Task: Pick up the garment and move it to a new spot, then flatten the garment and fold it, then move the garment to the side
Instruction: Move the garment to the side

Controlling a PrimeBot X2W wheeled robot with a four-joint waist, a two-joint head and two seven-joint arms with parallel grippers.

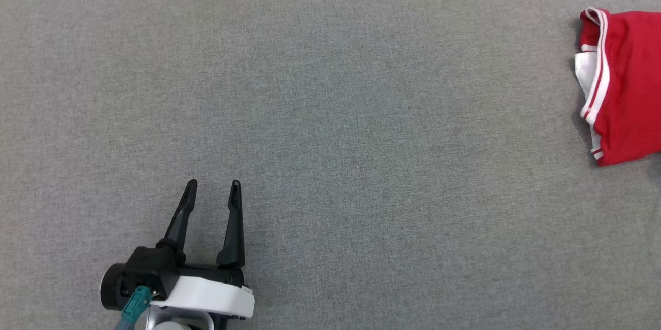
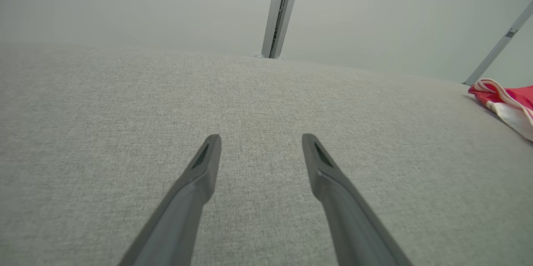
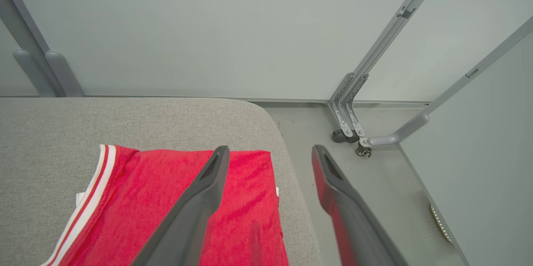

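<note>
Head view: left end effector (image 1: pixel 213 184) released; right wrist view: right end effector (image 3: pixel 270 149) also released, above the red garment (image 3: pixel 133 203).

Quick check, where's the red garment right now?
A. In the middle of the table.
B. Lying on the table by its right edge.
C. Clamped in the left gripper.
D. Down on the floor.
B: the garment lies on the table by its right edge, well apart from the open left gripper.

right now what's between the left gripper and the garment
Bare grey surface, per the head view, from the left gripper, jaws open, to the red garment.
</note>
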